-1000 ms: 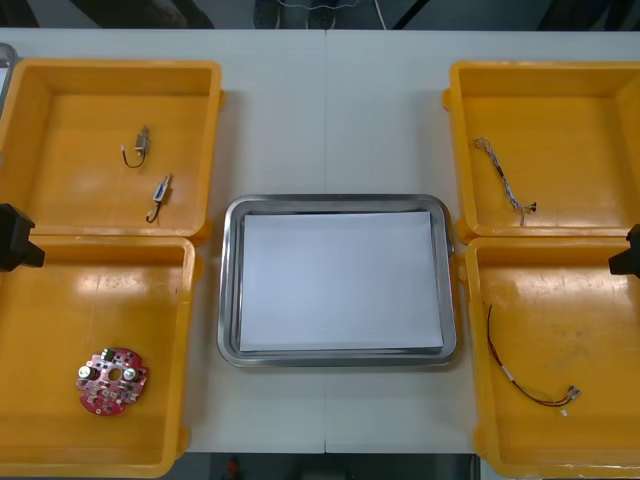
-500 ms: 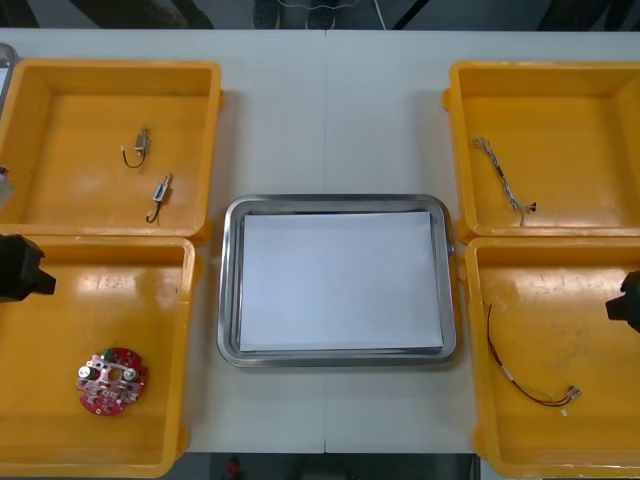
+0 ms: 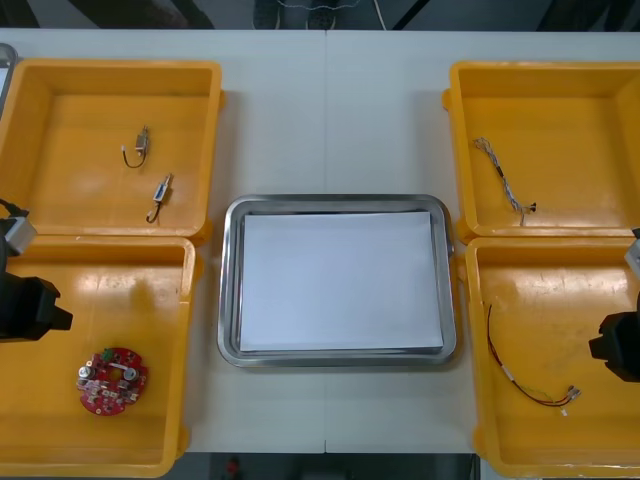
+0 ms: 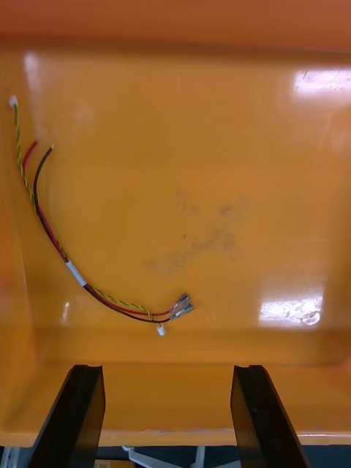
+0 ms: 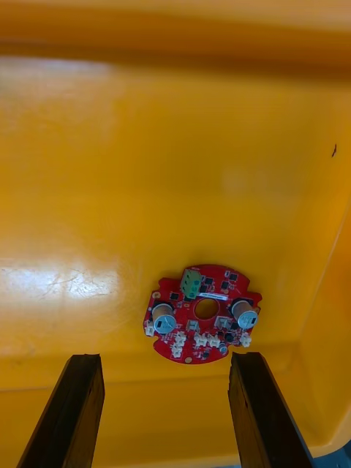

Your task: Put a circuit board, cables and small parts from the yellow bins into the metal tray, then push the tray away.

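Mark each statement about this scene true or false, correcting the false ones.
1. The tray holds the board. False: the board lies in the near left bin; the tray shows bare white inside.
2. The left gripper is open. True.
3. Two small metal parts lie in the far left bin. True.
4. The right gripper is shut on the red and yellow cable. False: it is open, and the cable lies apart from it in the near right bin.
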### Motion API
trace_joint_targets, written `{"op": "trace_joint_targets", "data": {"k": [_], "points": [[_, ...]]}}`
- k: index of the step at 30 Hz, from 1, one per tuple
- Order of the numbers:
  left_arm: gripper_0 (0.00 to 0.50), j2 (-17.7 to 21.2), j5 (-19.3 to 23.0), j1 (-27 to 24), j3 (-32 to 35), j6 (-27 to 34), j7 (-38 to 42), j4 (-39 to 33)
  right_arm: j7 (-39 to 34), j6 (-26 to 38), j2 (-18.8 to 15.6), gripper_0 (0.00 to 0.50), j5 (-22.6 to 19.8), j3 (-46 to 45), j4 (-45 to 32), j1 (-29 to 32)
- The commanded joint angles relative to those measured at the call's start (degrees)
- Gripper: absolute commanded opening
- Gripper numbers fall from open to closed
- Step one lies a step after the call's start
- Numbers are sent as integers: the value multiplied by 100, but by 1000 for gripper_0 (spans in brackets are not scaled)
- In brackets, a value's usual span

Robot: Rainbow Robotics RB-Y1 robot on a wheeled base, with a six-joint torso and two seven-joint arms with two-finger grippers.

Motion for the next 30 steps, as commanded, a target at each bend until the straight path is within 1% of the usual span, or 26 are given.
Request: {"op": "trace_joint_targets", "data": {"k": [1, 5, 6, 8, 11, 15, 18, 22, 25, 30], "points": [[500, 123, -122, 284, -251, -169, -646, -196, 441, -495, 38, 500, 213, 464, -195, 429], [500, 123, -245, 424, -366, -310, -716, -196, 986, -890, 30, 500, 442, 710, -195, 614], [500, 123, -271, 451, -383, -345, -725, -196, 1056, -926, 38, 500, 468, 745, -186, 631], [500, 123, -465, 539, -524, -512, -760, -196, 1346, -1031, 30, 500, 556, 868, -186, 684], [500, 123, -719, 600, -717, -750, -769, -187, 1698, -1084, 30, 500, 547, 973, -124, 693], [500, 123, -895, 644, -928, -952, -751, -143, 2137, -1216, 30, 500, 591, 1140, -45, 702], [500, 123, -965, 653, -1069, -1092, -760, -91, 2401, -1383, 30, 500, 776, 1325, -10, 728], [500, 123, -1062, 706, -1218, -1312, -769, 15, 2445, -1646, 12, 500, 1083, 1615, 60, 807], [500, 123, -1124, 758, -1306, -1461, -787, 76, 2445, -1919, 3, 500, 1215, 1729, 218, 860], [500, 123, -1220, 793, -1412, -1558, -795, 138, 2463, -2393, 3, 500, 1180, 1843, 631, 912]]}}
